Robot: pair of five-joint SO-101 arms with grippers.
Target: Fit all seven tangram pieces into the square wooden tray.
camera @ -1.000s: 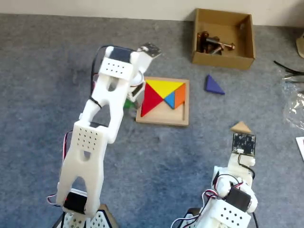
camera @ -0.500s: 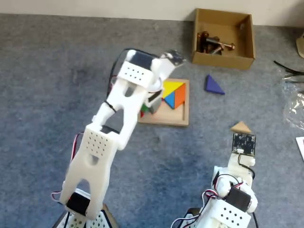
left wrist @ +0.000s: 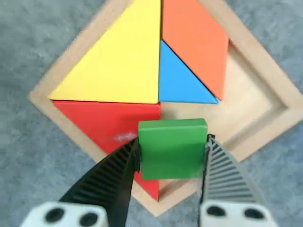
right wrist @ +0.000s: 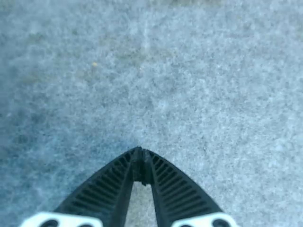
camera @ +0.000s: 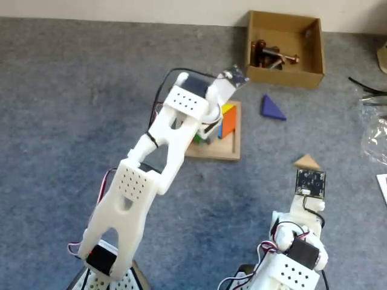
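My left gripper (left wrist: 171,150) is shut on a green square piece (left wrist: 173,147), held above the square wooden tray (left wrist: 258,135). The tray holds a yellow triangle (left wrist: 120,61), a red triangle (left wrist: 104,123), a small blue triangle (left wrist: 180,78) and an orange parallelogram (left wrist: 196,40). In the high view the left arm (camera: 181,121) covers most of the tray (camera: 227,151). A purple triangle (camera: 272,108) and a tan triangle (camera: 307,161) lie on the carpet to the tray's right. My right gripper (right wrist: 141,172) is shut over bare carpet, low at the front right.
A cardboard box (camera: 283,48) with small metal parts sits behind the tray. Cables and a plastic bag (camera: 375,139) lie at the right edge. Grey carpet spreads open to the left.
The left arm has swung right with the green square, from beside the tray's left edge to over the tray. The right arm has stayed still.
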